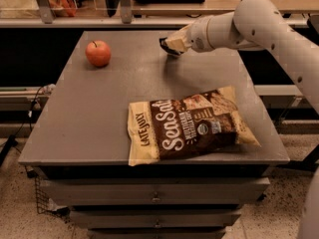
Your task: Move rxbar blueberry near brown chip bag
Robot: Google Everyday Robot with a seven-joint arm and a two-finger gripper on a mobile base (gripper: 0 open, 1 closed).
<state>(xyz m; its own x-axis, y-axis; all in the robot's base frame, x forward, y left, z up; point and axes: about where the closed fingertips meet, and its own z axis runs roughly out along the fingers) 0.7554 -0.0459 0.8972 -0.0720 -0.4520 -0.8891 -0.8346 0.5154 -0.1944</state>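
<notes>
The brown chip bag [192,126] lies flat on the near right part of the grey table [99,113], with white "Sea Salt" script and cream-yellow ends. My gripper [170,45] is over the far middle of the table, well beyond the bag. It is shut on the rxbar blueberry [165,45], a small dark bar that shows at the fingertips and is mostly hidden by them. The bar is held a little above the tabletop, with a shadow under it.
A red apple [98,53] sits at the far left of the table. My white arm [259,24] reaches in from the right. A shelf rail with clutter runs behind the table's far edge. Drawers are below the front edge.
</notes>
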